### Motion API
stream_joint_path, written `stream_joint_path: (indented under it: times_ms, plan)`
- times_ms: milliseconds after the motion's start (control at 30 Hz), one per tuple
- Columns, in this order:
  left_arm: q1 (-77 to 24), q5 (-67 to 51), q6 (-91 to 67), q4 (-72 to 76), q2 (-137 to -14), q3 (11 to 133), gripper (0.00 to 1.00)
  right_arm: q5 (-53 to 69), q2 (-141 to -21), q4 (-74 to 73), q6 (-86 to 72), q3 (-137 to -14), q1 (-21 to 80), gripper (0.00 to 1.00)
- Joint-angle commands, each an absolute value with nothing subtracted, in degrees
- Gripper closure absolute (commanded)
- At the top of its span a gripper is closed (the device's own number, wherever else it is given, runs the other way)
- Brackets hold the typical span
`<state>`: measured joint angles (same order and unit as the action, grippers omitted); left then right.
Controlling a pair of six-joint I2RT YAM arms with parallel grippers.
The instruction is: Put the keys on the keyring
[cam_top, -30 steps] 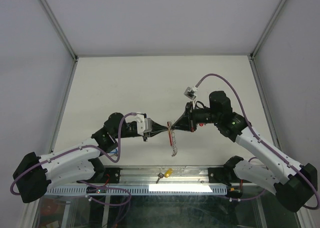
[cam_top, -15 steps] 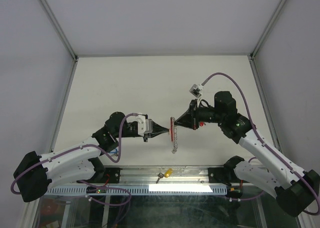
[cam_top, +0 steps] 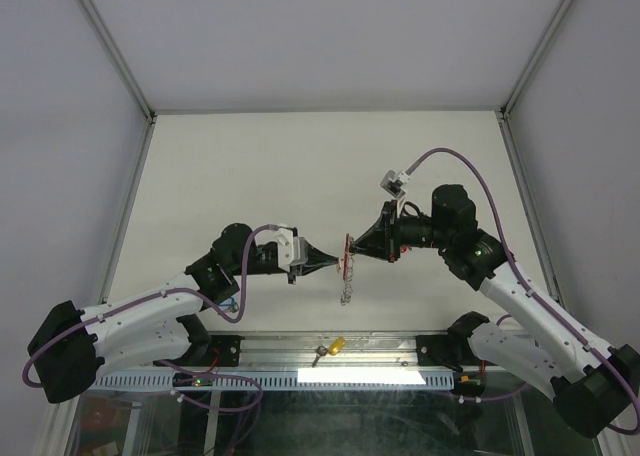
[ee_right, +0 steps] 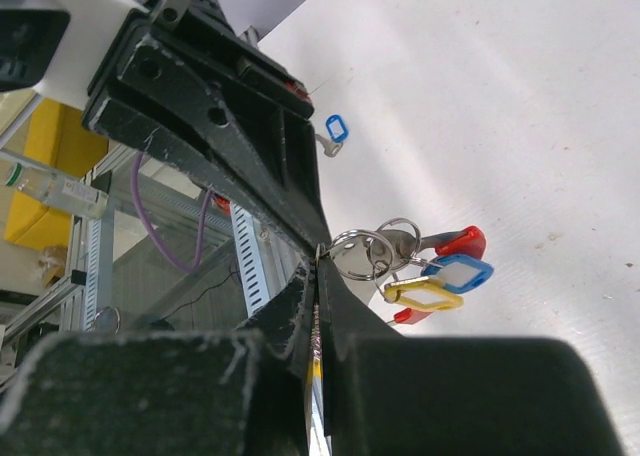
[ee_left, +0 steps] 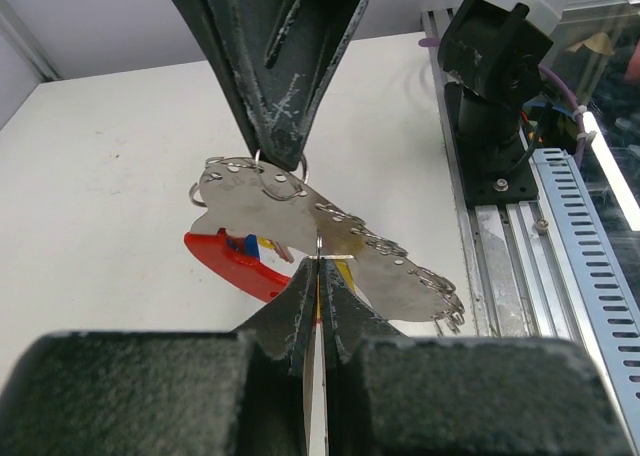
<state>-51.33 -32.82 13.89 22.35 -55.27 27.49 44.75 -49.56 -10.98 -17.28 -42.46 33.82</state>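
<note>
The keyring [cam_top: 346, 261] hangs above the table between my two grippers. It is a silver metal piece [ee_left: 300, 211] edged with small rings and joined to a red band [ee_left: 232, 263]. My left gripper [ee_left: 318, 266] is shut on a thin ring at its lower edge. My right gripper [ee_right: 318, 263] is shut on its other side and shows from above in the left wrist view [ee_left: 275, 156]. Keys with a blue tag [ee_right: 458, 273] and a yellow tag [ee_right: 424, 294] hang from its rings. A blue-tagged key [ee_right: 335, 131] lies on the table.
A yellow-tagged key [cam_top: 334, 346] lies on the metal rail at the table's near edge. Grey walls enclose the white table [cam_top: 300, 166] on three sides. The right arm's base [ee_left: 495, 96] stands beside the slotted rail.
The two grippers have drawn slightly apart, the right one pulling back to the right. The keyring stays held between them and its hanging part looks shorter.
</note>
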Motion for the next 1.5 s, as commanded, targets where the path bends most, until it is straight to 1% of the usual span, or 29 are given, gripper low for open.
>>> stream_joint_path:
  times_ms: [0,300,433,500,600,733,867,967,1067,1167,1300,1467]
  plan:
    - [-51.35,-30.78,12.33,26.78,-54.77,29.01,1.00,49.44,-49.18,-7.79,-15.21,-43.31,33.58,1.00]
    - [-51.33,-33.47,10.33,29.63,-57.18,29.60,1.00,48.24,-49.41,-4.72,-17.04,-41.69,33.59,1.00]
    - [-51.39,-31.64,10.60,28.73,-57.45,29.83,1.00,46.58,-49.37,-6.47,-15.38,-41.79,33.57,1.00]
    - [-51.37,-27.81,10.30,26.36,-57.04,29.82,1.00,41.83,-49.22,-11.62,-11.62,-43.36,33.58,1.00]
    - [-51.33,-21.20,9.44,22.92,-56.23,29.61,1.00,31.94,-49.68,-23.52,-3.04,-47.62,33.62,1.00]
    - [-50.98,-12.54,7.65,19.96,-53.69,28.11,1.00,20.06,-52.43,-36.06,3.48,-53.34,33.81,1.00]
    - [-49.98,-5.52,5.75,17.44,-50.11,26.87,1.00,8.28,-59.78,-47.40,6.55,-59.15,36.52,1.00]
    - [-49.45,-0.84,4.84,15.38,-47.48,26.72,1.00,1.09,-66.88,-51.02,7.10,-61.78,42.18,1.00]
    - [-49.33,1.45,4.66,13.38,-45.06,26.71,1.00,-0.68,-73.74,-49.97,7.29,-63.02,46.35,1.00]
    - [-49.30,2.54,4.62,11.16,-43.10,26.80,1.00,0.88,-78.29,-44.51,7.29,-63.91,49.33,1.00]
    - [-49.26,2.97,4.36,9.34,-41.24,26.56,1.00,6.05,-82.52,-33.70,8.32,-63.05,50.72,1.00]
    - [-49.23,3.25,3.33,8.53,-39.96,25.88,1.00,9.05,-86.26,-23.52,10.67,-59.19,51.04,1.00]
